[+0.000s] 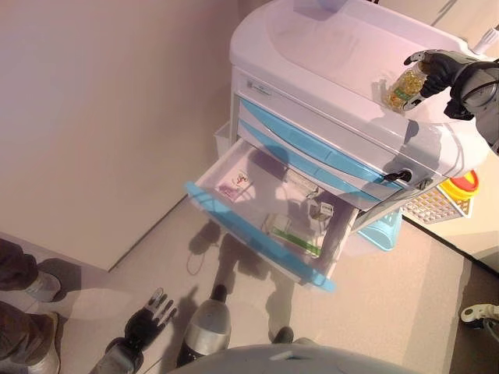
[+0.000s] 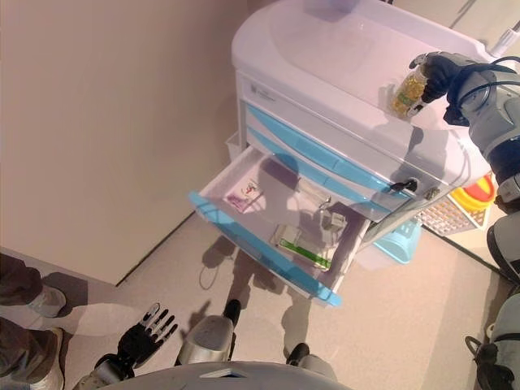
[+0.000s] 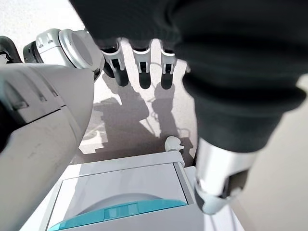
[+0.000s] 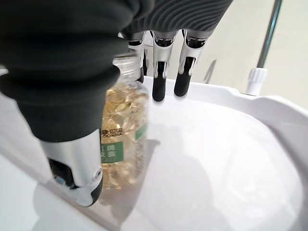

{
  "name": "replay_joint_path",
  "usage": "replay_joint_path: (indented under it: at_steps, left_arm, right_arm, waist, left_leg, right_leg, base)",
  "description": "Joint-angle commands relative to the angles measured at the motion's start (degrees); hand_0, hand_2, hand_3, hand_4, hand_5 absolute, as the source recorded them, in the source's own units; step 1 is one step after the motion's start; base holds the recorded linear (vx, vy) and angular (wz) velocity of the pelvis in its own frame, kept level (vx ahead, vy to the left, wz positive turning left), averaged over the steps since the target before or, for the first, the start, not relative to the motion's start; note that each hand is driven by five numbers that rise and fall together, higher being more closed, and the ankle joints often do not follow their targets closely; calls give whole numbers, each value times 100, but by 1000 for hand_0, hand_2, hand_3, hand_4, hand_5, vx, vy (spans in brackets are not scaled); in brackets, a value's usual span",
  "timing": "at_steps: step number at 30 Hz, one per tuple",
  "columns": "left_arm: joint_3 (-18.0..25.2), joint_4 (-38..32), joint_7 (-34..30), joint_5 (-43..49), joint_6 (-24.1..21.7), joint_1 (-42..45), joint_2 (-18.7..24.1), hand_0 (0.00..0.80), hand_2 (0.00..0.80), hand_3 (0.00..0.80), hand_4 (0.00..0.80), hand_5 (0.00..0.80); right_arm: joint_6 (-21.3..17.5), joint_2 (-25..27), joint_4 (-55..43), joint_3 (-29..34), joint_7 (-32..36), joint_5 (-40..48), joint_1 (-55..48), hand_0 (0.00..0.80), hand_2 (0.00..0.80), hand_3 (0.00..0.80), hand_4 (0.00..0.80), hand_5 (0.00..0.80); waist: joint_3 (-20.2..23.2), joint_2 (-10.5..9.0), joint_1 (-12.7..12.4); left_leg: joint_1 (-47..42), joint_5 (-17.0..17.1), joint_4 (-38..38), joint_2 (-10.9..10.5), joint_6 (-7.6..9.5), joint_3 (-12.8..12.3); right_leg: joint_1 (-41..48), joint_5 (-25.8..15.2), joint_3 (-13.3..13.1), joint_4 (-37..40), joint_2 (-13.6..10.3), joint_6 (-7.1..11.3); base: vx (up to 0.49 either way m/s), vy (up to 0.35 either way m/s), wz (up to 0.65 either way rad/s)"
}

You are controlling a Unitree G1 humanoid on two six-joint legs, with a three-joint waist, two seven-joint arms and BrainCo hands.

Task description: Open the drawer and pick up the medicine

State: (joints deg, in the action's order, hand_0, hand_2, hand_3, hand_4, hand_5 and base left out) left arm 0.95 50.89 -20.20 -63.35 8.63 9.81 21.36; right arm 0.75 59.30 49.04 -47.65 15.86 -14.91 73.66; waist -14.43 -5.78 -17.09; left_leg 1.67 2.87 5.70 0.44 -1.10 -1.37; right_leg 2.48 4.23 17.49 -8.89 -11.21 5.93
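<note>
Cart (image 1: 327, 47) in white and blue stands against a wall, its lower drawer (image 1: 257, 234) pulled open with a few small packets (image 1: 292, 232) lying inside. Right hand (image 1: 437, 68) is letting go of a clear medicine bottle (image 1: 405, 86) of yellow capsules on the cart's top, thumb and fingers opening round it. Left hand (image 2: 145, 331) hangs low over the floor, fingers spread and empty.

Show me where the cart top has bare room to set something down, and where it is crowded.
The cart top is bare from its rear edge to the medicine bottle being released by the right hand. The open drawer is crowded: packets and boxes, with little bare floor between. The left hand hangs low, clear.
</note>
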Motion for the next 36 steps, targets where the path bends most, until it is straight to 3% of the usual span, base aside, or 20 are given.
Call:
replay_joint_path:
  at_steps: [1,20,36]
  left_arm:
    - [-24,-242,-140,64,-18,46,272,0,0,0,0,0]
    - [-3,-232,-101,46,-14,50,291,0,0,0,0,0]
    - [-31,-245,-87,-39,-62,145,326,0,0,0,0,0]
  right_arm:
    - [30,-13,-29,-330,78,-205,-8,0,0,0,0,0]
    - [9,115,31,-459,-59,-405,201,0,0,0,0,0]
    - [125,548,-83,-1038,-429,-339,1068,0,0,0,0,0]
  waist:
    - [-206,-82,-84]
    - [-168,-117,-61]
    - [-57,-206,3]
  left_leg:
    - [275,-775,637,-214,58,221]
    - [229,-762,587,-183,54,175]
    - [137,-781,516,-161,53,133]
  right_leg:
    - [-19,-232,-33,-187,-58,221]
    - [-23,-251,-29,-192,-47,237]
    - [14,-273,-45,-147,-34,254]
  base:
    - [0,0,0]
    - [0,0,0]
    - [0,0,0]
